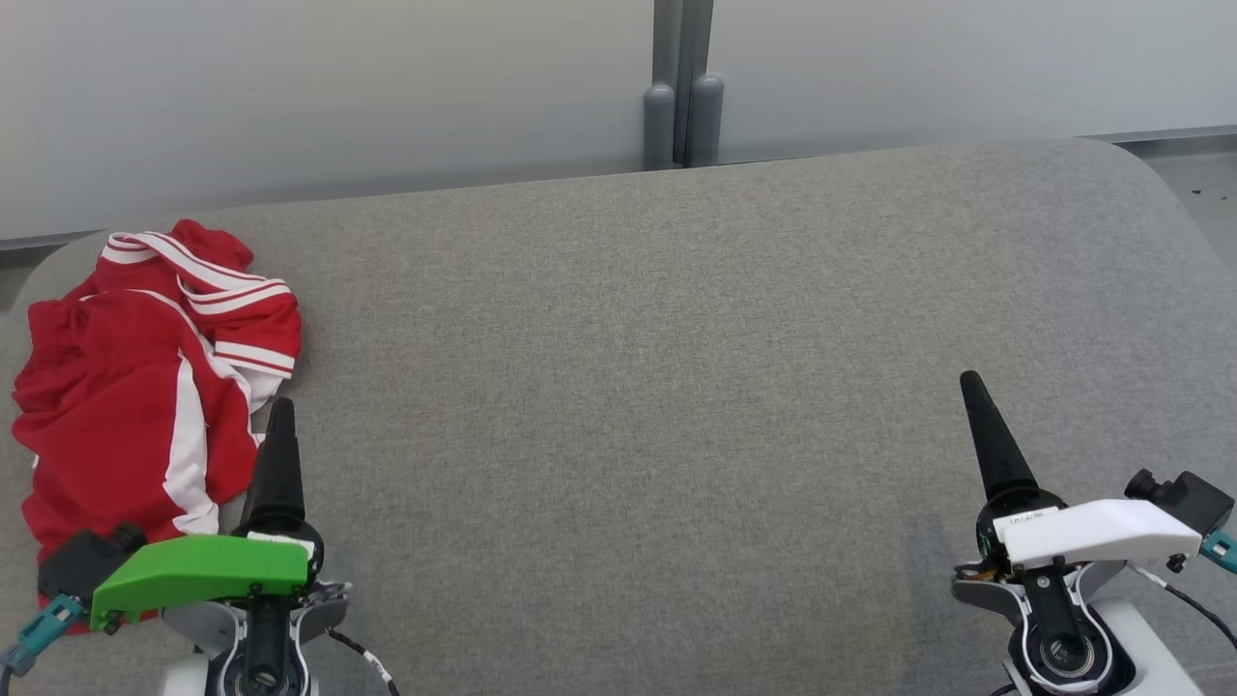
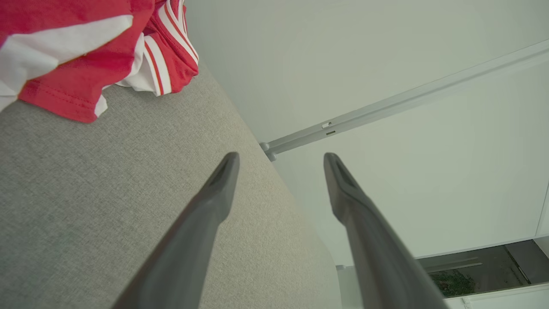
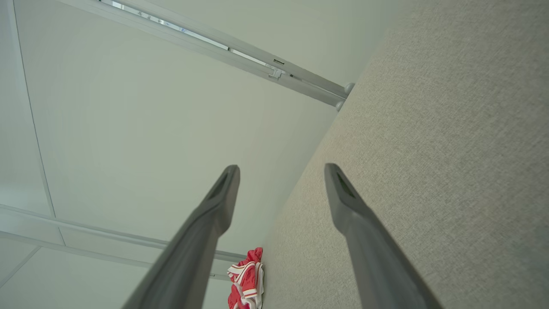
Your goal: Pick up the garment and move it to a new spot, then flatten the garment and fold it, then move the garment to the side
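The garment (image 1: pixel 145 387), a red sports piece with white stripes and panels, lies crumpled in a heap at the far left end of the grey fabric-covered table (image 1: pixel 676 387), close to its rounded corner. The left gripper (image 1: pixel 280 416), the one under the green cover (image 1: pixel 203 570), hovers just beside the heap's right-hand edge. In the left wrist view its two dark fingers (image 2: pixel 214 201) stand spread wide with nothing between them, and the red cloth sits up and off to one side, clear of both. The right gripper (image 1: pixel 976 406), under a white cover (image 1: pixel 1092 532), is well away at the other end of the table, over bare grey fabric. Its fingers (image 3: pixel 349 206) are parted just as wide and hold nothing. Behind the table runs a pale wall (image 1: pixel 338 87) with a grey post (image 1: pixel 683 87) at the middle.
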Controlling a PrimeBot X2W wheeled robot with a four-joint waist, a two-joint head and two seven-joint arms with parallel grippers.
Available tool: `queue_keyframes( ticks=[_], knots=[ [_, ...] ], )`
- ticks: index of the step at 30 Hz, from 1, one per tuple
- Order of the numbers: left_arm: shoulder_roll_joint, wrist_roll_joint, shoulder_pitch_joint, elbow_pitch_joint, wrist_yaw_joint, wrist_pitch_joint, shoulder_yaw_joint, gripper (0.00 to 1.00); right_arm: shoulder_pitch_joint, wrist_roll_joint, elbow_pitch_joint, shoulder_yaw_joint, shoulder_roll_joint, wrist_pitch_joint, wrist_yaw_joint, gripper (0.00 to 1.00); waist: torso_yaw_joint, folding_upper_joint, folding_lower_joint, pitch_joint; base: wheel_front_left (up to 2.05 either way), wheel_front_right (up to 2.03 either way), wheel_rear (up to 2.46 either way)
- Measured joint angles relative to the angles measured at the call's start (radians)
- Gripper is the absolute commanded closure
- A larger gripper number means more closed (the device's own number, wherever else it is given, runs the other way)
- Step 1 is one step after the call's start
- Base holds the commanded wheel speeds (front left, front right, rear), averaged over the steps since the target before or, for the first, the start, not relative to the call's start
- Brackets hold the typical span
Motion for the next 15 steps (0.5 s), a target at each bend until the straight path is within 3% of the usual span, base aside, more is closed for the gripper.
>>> queue_keyframes(
  ticks=[15],
  knots=[
    [0.001,0.316,0.023,-0.035,0.025,-0.060,-0.054,0.00,0.000,-0.378,-0.020,-0.024,0.040,-0.008,0.000,0.00,0.001,0.0000,0.0000,0.001,0.00,0.00,0.00]
  ],
)
